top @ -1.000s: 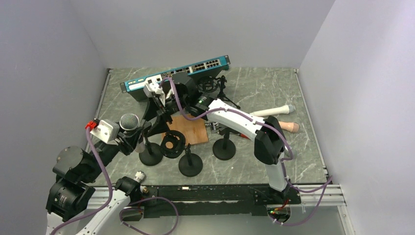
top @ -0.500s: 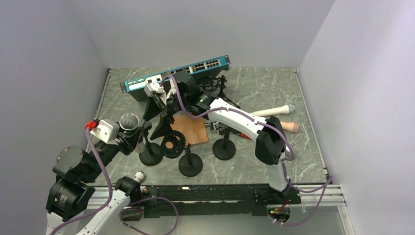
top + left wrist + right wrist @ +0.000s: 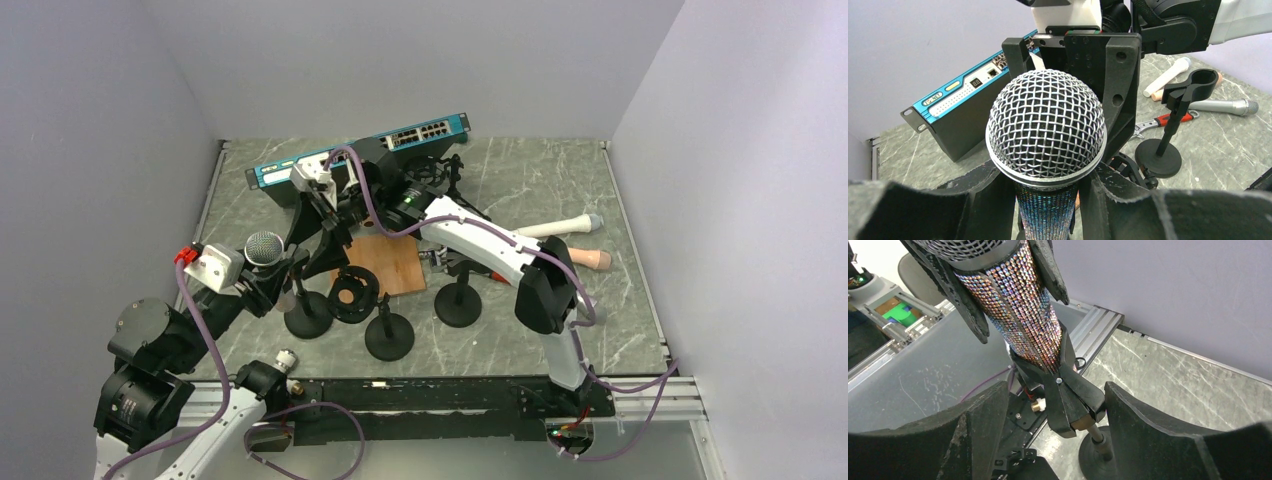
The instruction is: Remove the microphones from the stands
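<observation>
A microphone with a silver mesh head (image 3: pixel 1046 127) and a sequined body (image 3: pixel 1018 310) stands upright in the black clip (image 3: pixel 1068 400) of a stand with a round base (image 3: pixel 308 322). Its head shows in the top view (image 3: pixel 264 247) at the left. My left gripper (image 3: pixel 1046 200) is shut on the microphone body just under the head. My right gripper (image 3: pixel 1055 390) is open, with a finger on each side of the clip below the microphone. In the top view it (image 3: pixel 330 245) reaches in from the far right of the stand.
A blue network switch (image 3: pixel 360 150) lies at the back. A wooden board (image 3: pixel 385 262), a black ring (image 3: pixel 352 293) and two empty stands (image 3: pixel 389 335) (image 3: pixel 458 303) sit mid-table. A white microphone (image 3: pixel 560 227) and a beige one (image 3: pixel 590 259) lie to the right. A red-handled wrench (image 3: pixel 1160 122) lies beyond.
My right arm's wrist has barely moved. The left gripper and the microphone have stayed in place.
</observation>
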Motion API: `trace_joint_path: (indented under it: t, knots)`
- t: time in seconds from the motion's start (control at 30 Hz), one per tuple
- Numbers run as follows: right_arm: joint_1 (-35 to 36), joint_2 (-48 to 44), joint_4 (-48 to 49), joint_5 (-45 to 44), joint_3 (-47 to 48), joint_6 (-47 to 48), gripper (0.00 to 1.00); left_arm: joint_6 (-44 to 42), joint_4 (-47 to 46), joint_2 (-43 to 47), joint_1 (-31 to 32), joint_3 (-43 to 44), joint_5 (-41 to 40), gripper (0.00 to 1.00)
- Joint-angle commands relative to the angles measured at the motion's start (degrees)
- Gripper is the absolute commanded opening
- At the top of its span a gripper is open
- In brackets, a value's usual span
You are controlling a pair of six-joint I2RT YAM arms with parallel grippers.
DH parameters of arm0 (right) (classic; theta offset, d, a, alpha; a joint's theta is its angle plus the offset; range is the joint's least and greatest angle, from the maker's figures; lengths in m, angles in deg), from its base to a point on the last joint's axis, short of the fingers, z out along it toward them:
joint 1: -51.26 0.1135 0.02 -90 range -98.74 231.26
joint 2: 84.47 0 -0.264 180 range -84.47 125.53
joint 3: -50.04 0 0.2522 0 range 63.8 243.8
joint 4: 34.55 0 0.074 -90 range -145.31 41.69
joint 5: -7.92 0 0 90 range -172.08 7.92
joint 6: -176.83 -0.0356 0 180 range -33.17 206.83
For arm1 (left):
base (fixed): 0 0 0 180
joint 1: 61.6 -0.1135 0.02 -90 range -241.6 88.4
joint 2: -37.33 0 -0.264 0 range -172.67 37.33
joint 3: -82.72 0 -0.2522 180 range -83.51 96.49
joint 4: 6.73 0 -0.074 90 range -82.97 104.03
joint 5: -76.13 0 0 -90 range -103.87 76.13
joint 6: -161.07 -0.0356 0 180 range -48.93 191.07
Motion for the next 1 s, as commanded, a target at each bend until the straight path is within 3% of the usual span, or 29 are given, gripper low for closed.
trace_joint_path:
  t: [0.0,0.37,0.5,0.6,0.77,0.8,0.83,0.87,0.97]
  knots:
    - [-0.1,0.7,0.5,2.5,3.0,0.4,0.71,1.3,-2.1,-0.1,0.3,0.3,1.7,0.0]
    - [-0.2,1.9,-2.4,1.2,4.3,2.6,0.59,1.4,-2.0,-0.2,0.3,0.7,1.8,0.0]
    - [-0.2,2.3,-4.2,-0.1,4.8,4.1,0.7,1.5,-2.1,-0.4,0.2,0.6,1.9,0.0]
    - [-0.2,2.9,-5.6,-0.1,5.7,4.9,0.68,1.4,-2.1,-0.4,0.3,0.6,1.8,0.0]
    - [-0.1,3.3,-5.6,0.0,6.0,5.0,0.49,1.4,-2.2,-0.5,0.3,0.6,2.0,0.0]
    - [-0.1,3.2,-5.7,-0.2,6.1,5.2,0.39,1.4,-2.1,-0.5,0.2,0.6,2.0,0.0]
    - [-0.2,3.1,-6.0,-0.4,6.1,6.0,0.08,1.4,-2.1,-0.5,0.2,0.7,2.0,0.0]
    - [-0.2,2.7,-6.2,-0.5,5.6,6.6,0.0,1.4,-2.0,-0.5,0.2,0.7,1.9,0.0]
    - [-0.2,0.4,2.2,-0.3,0.5,2.1,0.0,1.3,-1.7,-0.6,0.2,1.1,1.5,0.0]
